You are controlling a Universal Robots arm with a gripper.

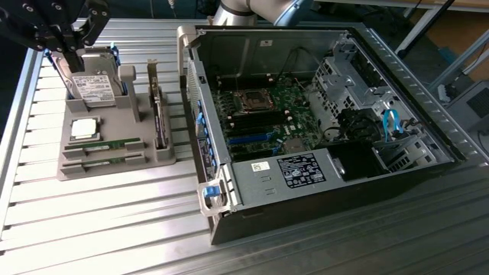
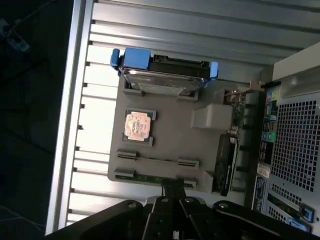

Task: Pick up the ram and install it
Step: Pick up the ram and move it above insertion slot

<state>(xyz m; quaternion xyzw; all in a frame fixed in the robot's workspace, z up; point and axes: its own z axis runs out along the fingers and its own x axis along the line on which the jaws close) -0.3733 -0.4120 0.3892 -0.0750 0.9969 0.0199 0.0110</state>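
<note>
Hanging over the gray parts tray, the claw has its two dark fingers pressed together and grips nothing. In the wrist view its tips overlap the tray's edge beside the ram. In the exterior view it hangs above the tray's opposite end, over the hard drive.

The ram stands on its long edge in the slot closest to that tray edge. Its long axis runs along the edge, so in the exterior view it points left to right. A second ram stick sits in the next slot, parallel to the first and just beside it.

Beyond them a square processor lies flat in its own pocket. Farther on, the hard drive, fitted with blue rails, stands on edge in a slot across the tray's end. An expansion card stands on edge in a slot down the tray's side, at right angles to the ram sticks and on the side toward the computer case. The case lies on the slatted metal table with its side open, and its motherboard is in plain sight.
</note>
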